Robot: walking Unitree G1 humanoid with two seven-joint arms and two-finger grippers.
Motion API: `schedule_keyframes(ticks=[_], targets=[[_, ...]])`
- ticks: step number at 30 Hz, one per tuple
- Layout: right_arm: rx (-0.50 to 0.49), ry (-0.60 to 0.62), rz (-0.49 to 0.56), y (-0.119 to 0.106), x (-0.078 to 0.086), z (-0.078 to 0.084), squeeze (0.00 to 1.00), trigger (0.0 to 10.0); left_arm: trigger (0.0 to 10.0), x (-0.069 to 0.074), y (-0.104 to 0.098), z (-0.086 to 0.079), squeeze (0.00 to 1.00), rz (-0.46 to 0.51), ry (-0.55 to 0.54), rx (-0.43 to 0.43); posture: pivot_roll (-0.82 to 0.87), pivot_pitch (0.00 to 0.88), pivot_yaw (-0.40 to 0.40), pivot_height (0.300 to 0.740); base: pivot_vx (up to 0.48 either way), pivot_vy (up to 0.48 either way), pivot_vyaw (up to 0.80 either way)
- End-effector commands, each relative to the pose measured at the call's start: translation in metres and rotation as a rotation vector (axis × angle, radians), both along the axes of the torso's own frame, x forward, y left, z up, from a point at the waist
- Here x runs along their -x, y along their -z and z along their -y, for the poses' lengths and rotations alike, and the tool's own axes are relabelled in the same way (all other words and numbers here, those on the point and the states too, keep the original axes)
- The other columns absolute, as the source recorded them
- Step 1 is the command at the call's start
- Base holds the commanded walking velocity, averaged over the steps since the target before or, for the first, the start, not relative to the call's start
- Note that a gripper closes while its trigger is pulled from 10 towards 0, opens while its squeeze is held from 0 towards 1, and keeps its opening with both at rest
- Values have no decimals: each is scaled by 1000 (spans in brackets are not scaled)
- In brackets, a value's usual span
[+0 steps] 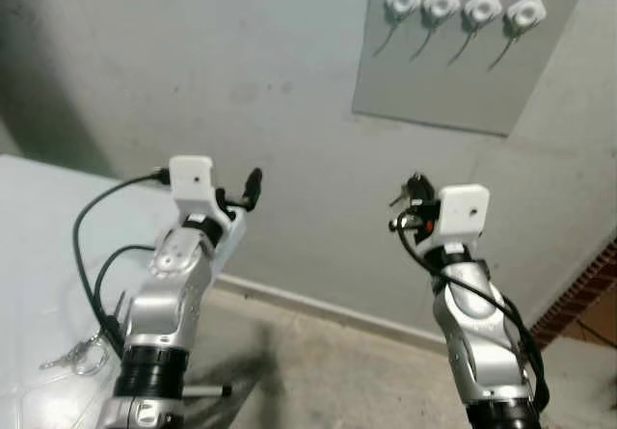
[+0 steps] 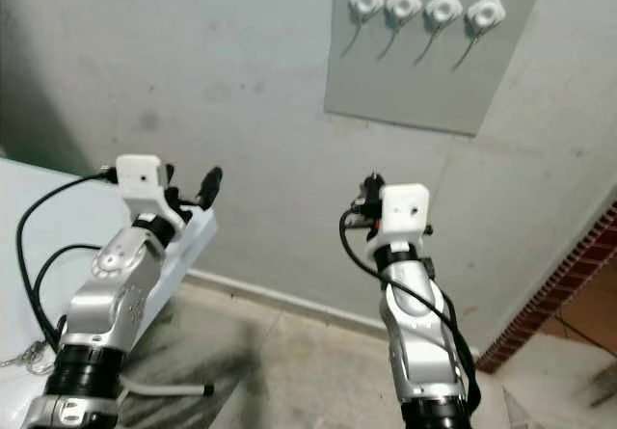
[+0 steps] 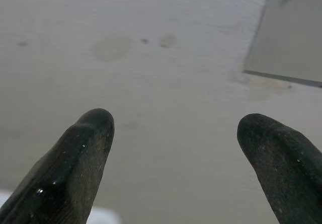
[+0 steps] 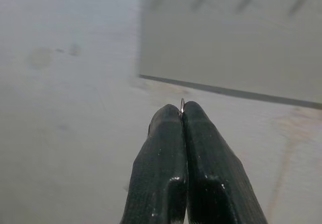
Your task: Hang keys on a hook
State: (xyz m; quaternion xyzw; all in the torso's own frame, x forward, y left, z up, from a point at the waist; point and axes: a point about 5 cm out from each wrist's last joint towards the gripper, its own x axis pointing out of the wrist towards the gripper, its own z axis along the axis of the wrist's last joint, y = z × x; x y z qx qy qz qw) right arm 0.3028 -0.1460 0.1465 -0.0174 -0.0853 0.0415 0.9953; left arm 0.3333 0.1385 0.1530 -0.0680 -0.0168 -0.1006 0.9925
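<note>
Pinching a key ring [image 4: 182, 103], the raised right end effector [image 4: 182, 114] faces the hooks [image 1: 463, 8]; left end effector [image 3: 176, 128] released.

I see both eye views from head height, angled down at the wall [image 1: 289, 82]; panel [image 1: 453, 72] at 1 o'clock. Each wrist camera looks along its fingers, close to that wall, sharing the panel's edge.

A pale grey wall [image 1: 241, 72] fills the view ahead, faintly stained, with a flat grey panel [image 1: 463, 63] fixed to it upper right. Below runs a light skirting strip [image 1: 318, 304] over a grey concrete floor [image 1: 328, 371]. A white desk [image 1: 48, 255] sits at left; red brickwork [image 1: 583, 294] edges the far right.
</note>
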Motion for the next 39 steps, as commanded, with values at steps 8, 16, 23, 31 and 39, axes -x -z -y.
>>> schedule_keyframes(ticks=[8, 16, 23, 31, 39], targets=[[-2, 24, -7, 0, 0, 8, 0, 10000, 10000, 2, -3, 9, 0, 10, 29, 1, -21, 0, 11, 732, 435, 0, -468], [-6, 23, 13, -2, 1, 8, 0, 10000, 10000, 3, -2, 9, 0, 8, 28, 3, -19, 0, 7, 732, 436, 0, 0], [2, 16, 16, -3, 1, 8, 0, 10000, 10000, 4, -3, 10, 0, 9, 22, 20, -15, 0, 3, 732, 384, 0, 0], [8, -15, 14, -2, 1, 2, 0, 10000, 10000, 11, -12, 24, 0, 71, 66, 25, -9, 0, -4, 732, 0, 0, 0], [-6, -88, 43, -10, 0, -4, 0, 10000, 10000, 26, -24, 63, 0, 142, 245, -51, -6, 7, -10, 732, 0, 0, 0]])
